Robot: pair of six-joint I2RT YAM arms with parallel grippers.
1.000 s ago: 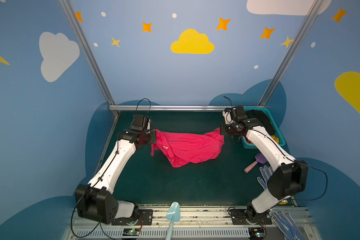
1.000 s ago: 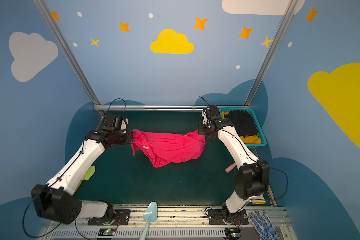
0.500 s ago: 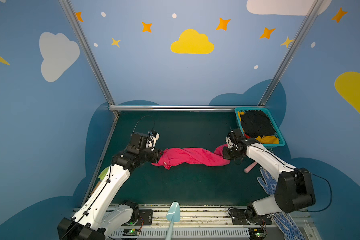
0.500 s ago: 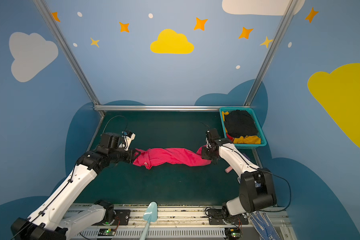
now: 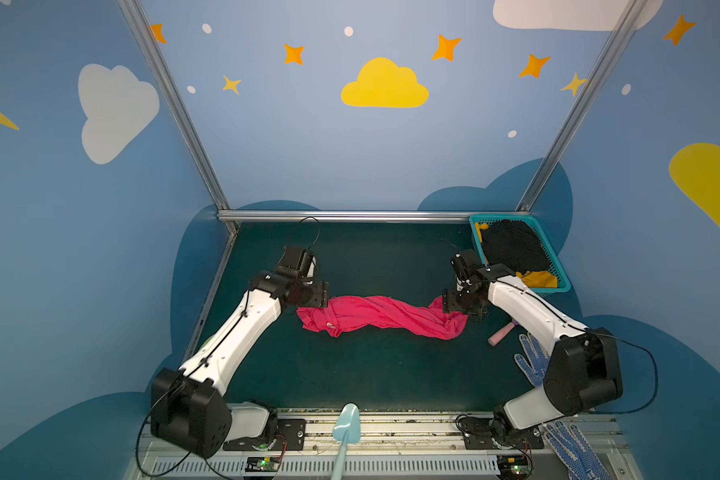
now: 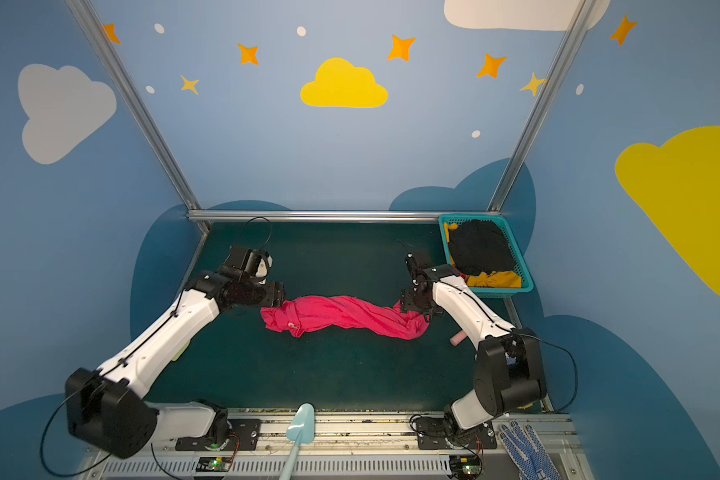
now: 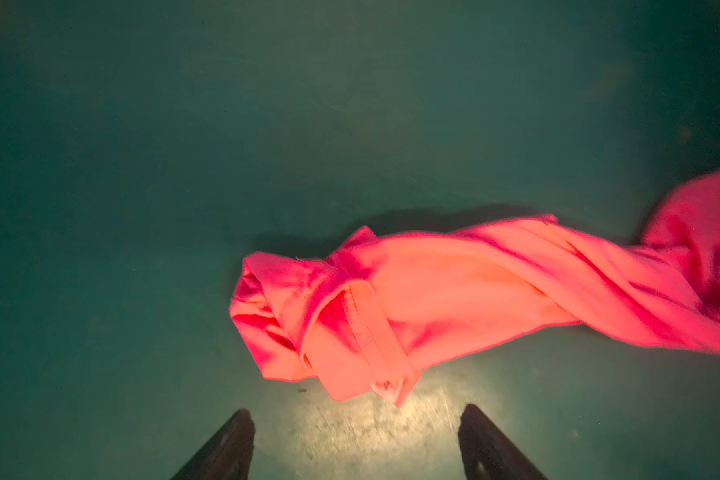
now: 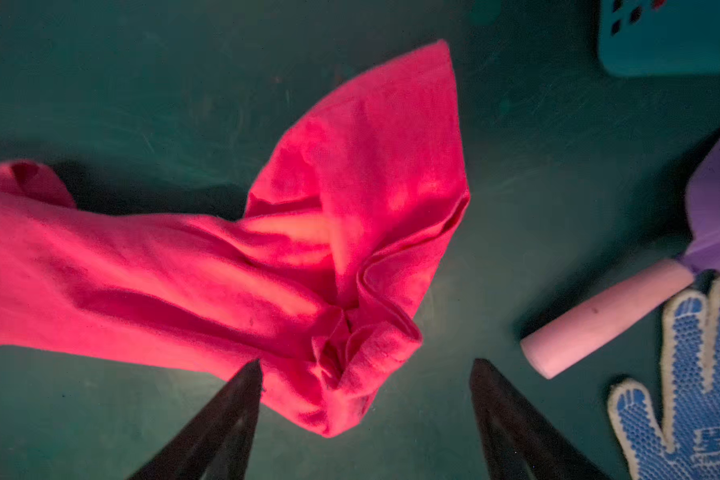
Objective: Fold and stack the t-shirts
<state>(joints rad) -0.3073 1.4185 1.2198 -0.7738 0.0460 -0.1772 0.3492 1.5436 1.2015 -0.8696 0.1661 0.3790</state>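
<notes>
Pink t-shirt (image 5: 381,318) now loose; label (image 7: 385,384) unreadable

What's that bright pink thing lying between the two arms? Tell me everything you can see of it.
It is a bright pink-red t-shirt of soft-looking cloth. It is not folded but twisted into a long, rope-like bundle lying across the dark green table mat. In a top view, a small white label shows near its left end, where a stitched band curls over. Its right end spreads into a crumpled flap. The left gripper and right gripper stand open at its ends, and neither clamps it.
</notes>
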